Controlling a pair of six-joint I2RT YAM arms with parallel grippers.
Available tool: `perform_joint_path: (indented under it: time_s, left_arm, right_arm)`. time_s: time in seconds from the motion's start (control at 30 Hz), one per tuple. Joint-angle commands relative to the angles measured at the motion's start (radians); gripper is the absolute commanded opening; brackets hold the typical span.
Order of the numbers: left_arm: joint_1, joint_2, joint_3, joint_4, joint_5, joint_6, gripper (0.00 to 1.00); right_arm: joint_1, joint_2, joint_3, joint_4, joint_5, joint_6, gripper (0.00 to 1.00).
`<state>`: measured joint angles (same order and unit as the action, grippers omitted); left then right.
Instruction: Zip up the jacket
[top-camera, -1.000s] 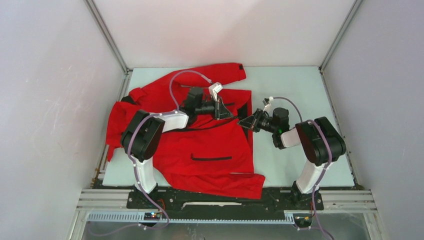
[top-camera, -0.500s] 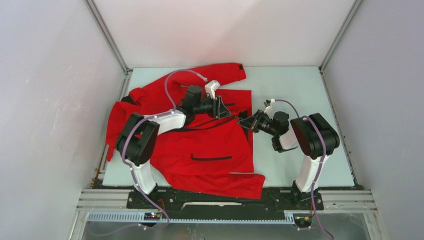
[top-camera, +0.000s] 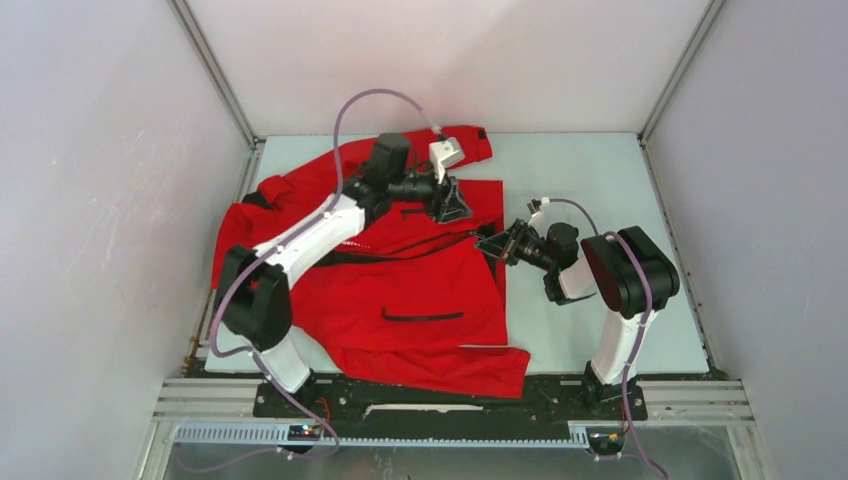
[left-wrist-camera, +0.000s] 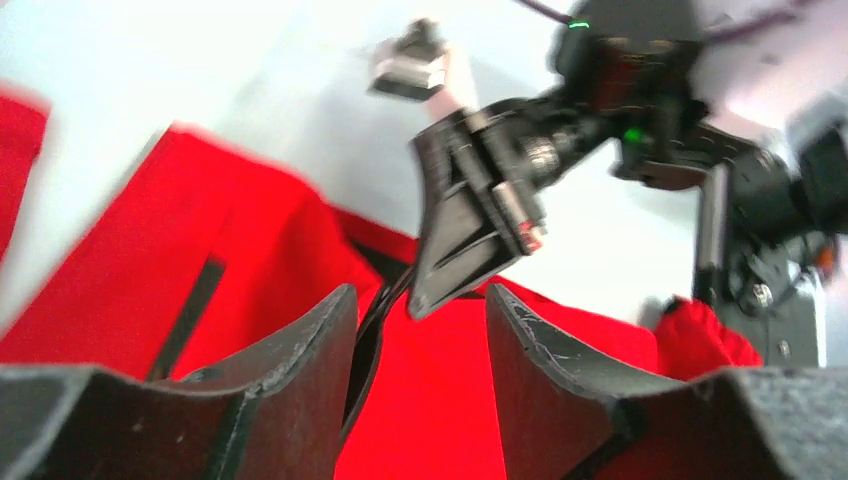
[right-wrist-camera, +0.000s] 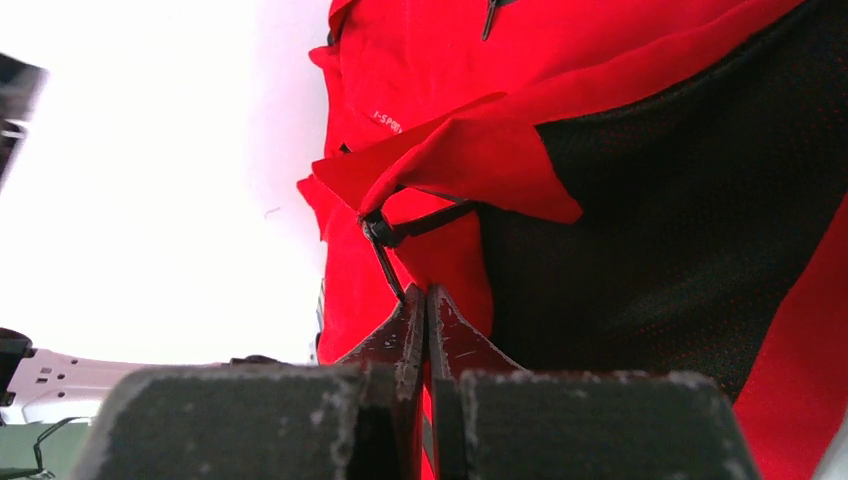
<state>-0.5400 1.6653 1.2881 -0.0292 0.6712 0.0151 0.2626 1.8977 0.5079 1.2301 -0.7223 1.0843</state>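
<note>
Since earlier, the left end effector (top-camera: 449, 205) has reached toward upper centre, fingers spread above the jacket (top-camera: 420, 290).
Nearer, mid-frame, the right end effector (top-camera: 492, 243) pinches the zipper's black cord (right-wrist-camera: 385, 232) (anchoring it, likely); the jacket sprawls left of centre on the table (top-camera: 580, 170).

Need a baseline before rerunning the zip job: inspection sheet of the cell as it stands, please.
Surface: pale green table; the jacket covers its left half.
Job's things: red jacket lies spread out. Its front is open at the edge by the right gripper, with dark lining exposed.
Clutter: nothing seen.
Grippers: left gripper is open over the jacket's far part. Right gripper is shut on black cord at the jacket's edge.
Cables: purple cable arches high off the left arm. Another loops off the right arm.
Surroundings: white walls, metal frame posts.
</note>
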Motion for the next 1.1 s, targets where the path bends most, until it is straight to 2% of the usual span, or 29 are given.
perform_joint_path:
  time_s: [0.0, 0.1, 0.27, 0.33, 0.4, 0.5, 0.57, 0.67, 0.83, 1.07]
  left_arm:
    - [-0.037, 0.133, 0.324, -0.532, 0.254, 0.492, 0.54]
    - [-0.055, 0.270, 0.560, -0.810, 0.203, 0.652, 0.54]
    - [-0.086, 0.448, 0.825, -1.007, 0.149, 0.733, 0.53]
    - [-0.102, 0.461, 0.822, -0.982, 0.096, 0.734, 0.52]
    - [-0.115, 0.439, 0.758, -0.907, 0.061, 0.750, 0.52]
    - [-0.116, 0.388, 0.644, -0.773, 0.048, 0.761, 0.52]
    - [-0.116, 0.380, 0.632, -0.762, 0.040, 0.792, 0.52]
    - [-0.116, 0.402, 0.673, -0.834, 0.066, 0.861, 0.52]
    - [-0.110, 0.537, 0.901, -1.084, 0.082, 0.963, 0.49]
    - [-0.104, 0.602, 0.978, -1.170, 0.116, 1.013, 0.48]
  right_arm:
    - [0.007, -0.018, 0.027, 0.066, -0.023, -0.010, 0.00]
    - [0.007, -0.013, 0.027, 0.079, -0.030, -0.004, 0.00]
    - [0.004, -0.008, 0.029, 0.095, -0.044, 0.008, 0.00]
    - [0.003, -0.008, 0.028, 0.096, -0.046, 0.008, 0.00]
    - [0.004, -0.006, 0.028, 0.098, -0.046, 0.009, 0.00]
    - [0.005, -0.005, 0.027, 0.105, -0.051, 0.011, 0.00]
    - [0.005, -0.005, 0.026, 0.109, -0.054, 0.013, 0.00]
    - [0.005, -0.003, 0.025, 0.115, -0.057, 0.017, 0.00]
    - [0.005, 0.000, 0.026, 0.118, -0.057, 0.019, 0.00]
    - [0.006, 0.000, 0.026, 0.121, -0.063, 0.023, 0.00]
